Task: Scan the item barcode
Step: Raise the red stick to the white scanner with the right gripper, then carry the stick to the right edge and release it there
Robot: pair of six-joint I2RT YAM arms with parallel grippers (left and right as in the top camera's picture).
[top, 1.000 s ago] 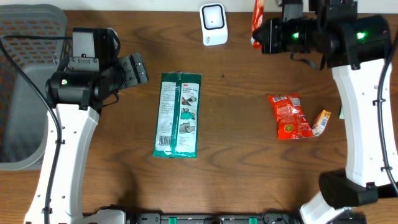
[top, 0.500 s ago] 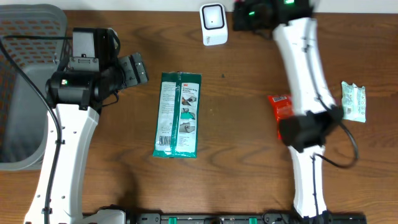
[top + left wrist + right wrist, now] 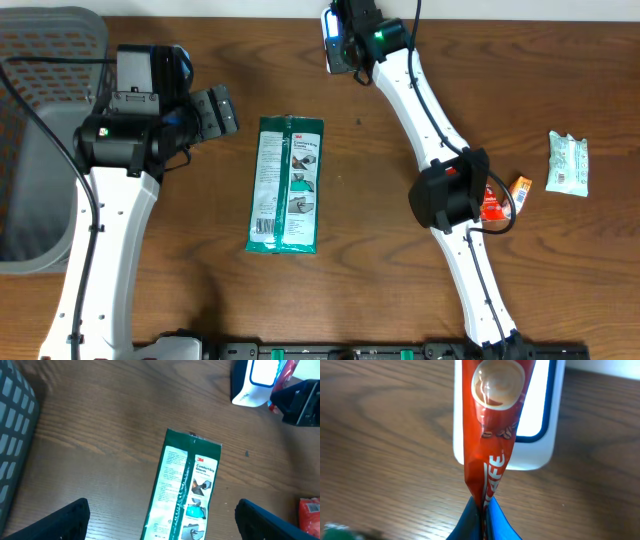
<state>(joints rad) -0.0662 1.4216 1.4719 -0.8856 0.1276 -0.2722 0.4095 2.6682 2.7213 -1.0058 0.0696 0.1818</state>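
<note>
My right gripper (image 3: pixel 482 512) is shut on the lower end of a red coffee sachet (image 3: pixel 492 415). It holds the sachet upright right in front of the white barcode scanner (image 3: pixel 542 435), covering the middle of the scanner's window. From overhead the right gripper (image 3: pixel 358 30) sits over the scanner (image 3: pixel 331 45) at the table's back centre and hides the sachet. My left gripper (image 3: pixel 165 527) is open above bare table just left of the far end of a green 3M packet (image 3: pixel 186 490), with nothing between its fingers (image 3: pixel 65 520). The sachet (image 3: pixel 286 374) and scanner (image 3: pixel 252 382) also show in the left wrist view.
The green packet (image 3: pixel 287 185) lies flat at centre left. A red snack bag (image 3: pixel 492 206) and a small orange item (image 3: pixel 520 190) lie beside the right arm's elbow. A white-green packet (image 3: pixel 567 163) sits far right. A grey basket (image 3: pixel 40 130) stands at the left edge.
The right arm has swung left from the back right corner to the scanner, carrying the red sachet. The left arm and the green packet have not moved.
</note>
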